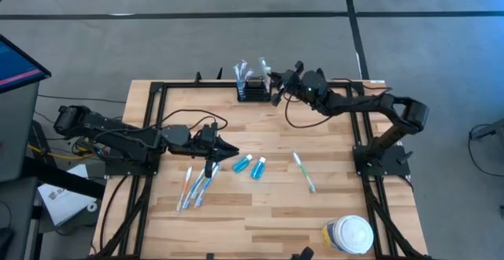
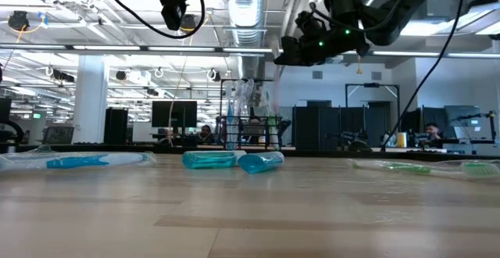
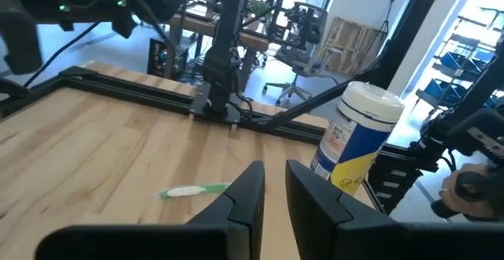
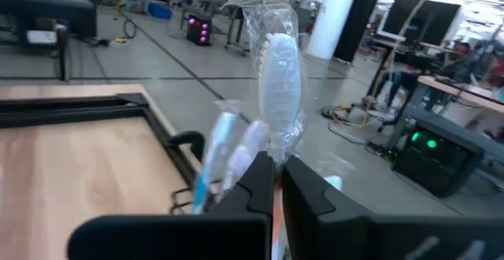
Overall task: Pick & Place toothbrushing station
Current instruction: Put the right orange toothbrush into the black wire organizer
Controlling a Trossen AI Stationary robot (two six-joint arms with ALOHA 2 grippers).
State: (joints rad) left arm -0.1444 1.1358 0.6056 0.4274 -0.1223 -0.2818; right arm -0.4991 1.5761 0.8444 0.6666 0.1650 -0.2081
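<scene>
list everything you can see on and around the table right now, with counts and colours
holder: one, black, at the table's far edge, wrapped toothbrushes standing in it
wrapped toothbrush: one, white, clear wrap, held above the holder by the right gripper
toothbrushes: a few, blue and white, lying near the left gripper
small bottles: two, blue, mid-table
green toothbrush: one, green and white, right of the bottles
jar: one, white lid, yellow label, near right corner
table: one, light wood, black frame
left gripper: dark, slightly apart, empty, over the lying toothbrushes
right gripper: dark, shut on the wrapped toothbrush, beside the holder
</scene>
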